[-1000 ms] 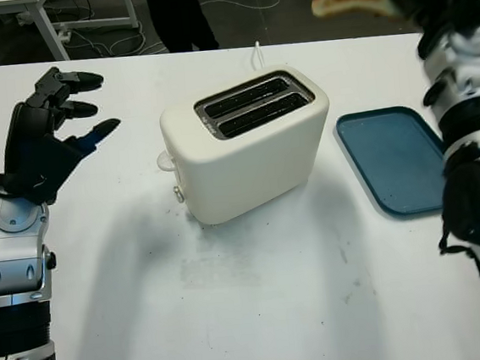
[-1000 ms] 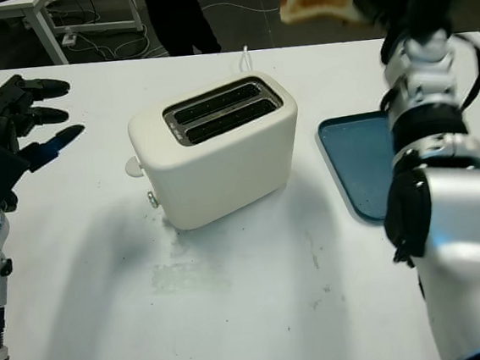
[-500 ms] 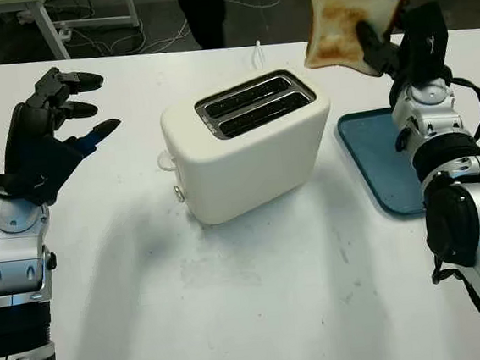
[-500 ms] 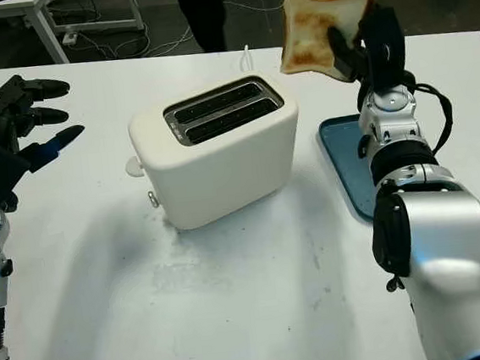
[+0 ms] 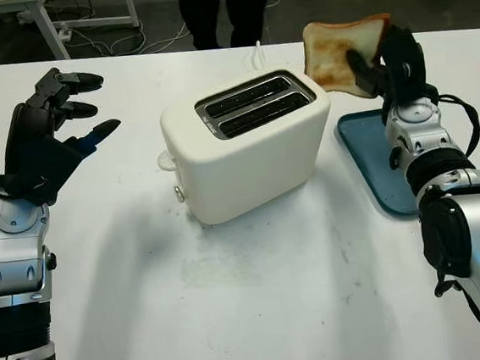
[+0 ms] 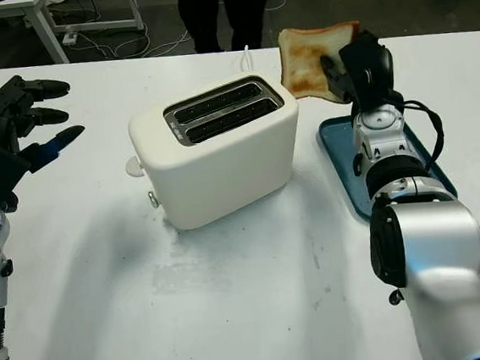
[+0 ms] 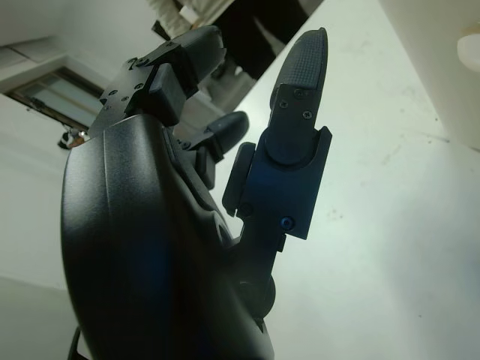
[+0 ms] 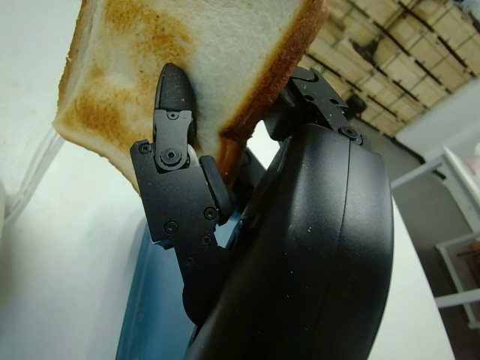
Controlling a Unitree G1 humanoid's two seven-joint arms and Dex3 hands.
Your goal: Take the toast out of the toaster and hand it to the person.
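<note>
A robotics lab, by the look of it.
My white desk (image 5: 261, 314) stands on a dark floor strewn with loose cables (image 5: 158, 36), beside another white table (image 5: 2, 5).

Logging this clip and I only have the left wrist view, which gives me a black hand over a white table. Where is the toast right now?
Observer: The toast is out of the toaster, pinched in the right hand and held up over the far end of a blue tray.
Operator: Anything left in the toaster?
Observer: Both slots look empty and dark from the head camera.
Operator: Is someone there to take it?
Observer: A person's legs stand at the far edge of the table, behind the toaster; no hand of theirs reaches in.
Operator: And my left hand?
Observer: The left hand is open, raised at the table's left side, apart from the toaster.
</note>
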